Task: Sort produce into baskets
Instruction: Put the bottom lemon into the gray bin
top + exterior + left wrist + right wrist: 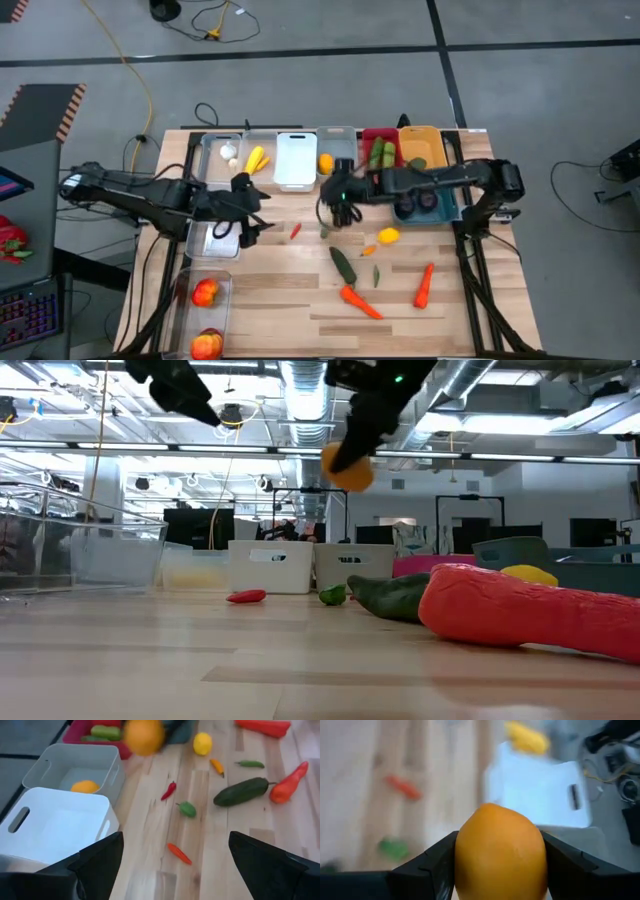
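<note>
Your right gripper [497,870] clamps an orange fruit [499,854] high above the table's far edge, near the grey basket [75,767] already holding its match. Your left gripper [172,865] waits open nearby.

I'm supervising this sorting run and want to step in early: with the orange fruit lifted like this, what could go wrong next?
1. The right hand grips the round orange fruit only at its sides, high above the table, so it could slip and roll away.
2. The grey plastic basket already holding an orange fruit sits tight against the white plastic basket, so a release off target could land in the wrong one.
</note>
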Controlling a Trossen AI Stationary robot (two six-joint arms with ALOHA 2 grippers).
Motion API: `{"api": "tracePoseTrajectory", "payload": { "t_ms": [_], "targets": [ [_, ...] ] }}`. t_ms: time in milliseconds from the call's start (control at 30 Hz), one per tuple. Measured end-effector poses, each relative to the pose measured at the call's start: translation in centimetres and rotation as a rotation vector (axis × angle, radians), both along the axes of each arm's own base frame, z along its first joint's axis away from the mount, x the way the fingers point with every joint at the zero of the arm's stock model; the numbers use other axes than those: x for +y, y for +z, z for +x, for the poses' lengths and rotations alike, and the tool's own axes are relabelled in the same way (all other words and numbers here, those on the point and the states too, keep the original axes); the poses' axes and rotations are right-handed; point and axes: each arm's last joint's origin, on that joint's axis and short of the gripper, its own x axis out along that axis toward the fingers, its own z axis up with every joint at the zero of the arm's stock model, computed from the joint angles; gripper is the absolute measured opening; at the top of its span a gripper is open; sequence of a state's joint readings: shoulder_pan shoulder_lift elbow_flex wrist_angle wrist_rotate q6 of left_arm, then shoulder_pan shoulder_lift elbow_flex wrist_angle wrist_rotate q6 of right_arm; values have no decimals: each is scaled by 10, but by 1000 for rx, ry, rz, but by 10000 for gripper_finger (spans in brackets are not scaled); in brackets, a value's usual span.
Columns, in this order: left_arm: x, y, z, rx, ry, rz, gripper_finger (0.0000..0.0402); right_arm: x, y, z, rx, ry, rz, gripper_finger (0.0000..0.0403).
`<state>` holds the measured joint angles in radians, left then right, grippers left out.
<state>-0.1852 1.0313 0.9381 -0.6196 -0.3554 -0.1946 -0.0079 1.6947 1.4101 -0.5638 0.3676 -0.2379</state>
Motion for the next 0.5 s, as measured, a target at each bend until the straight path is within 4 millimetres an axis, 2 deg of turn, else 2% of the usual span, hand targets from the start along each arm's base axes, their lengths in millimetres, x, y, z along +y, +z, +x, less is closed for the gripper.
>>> {"api": "tracePoseTrajectory", "payload": {
  "t_ms": [233, 500],
  "targets": [
    [3, -16, -17, -103, 16, -40, 349, -57, 8, 2, -127, -152, -10, 269],
    [1, -37, -7, -215, -5, -54, 349, -106, -2, -3, -166, -337, 40, 285]
  ]
}}
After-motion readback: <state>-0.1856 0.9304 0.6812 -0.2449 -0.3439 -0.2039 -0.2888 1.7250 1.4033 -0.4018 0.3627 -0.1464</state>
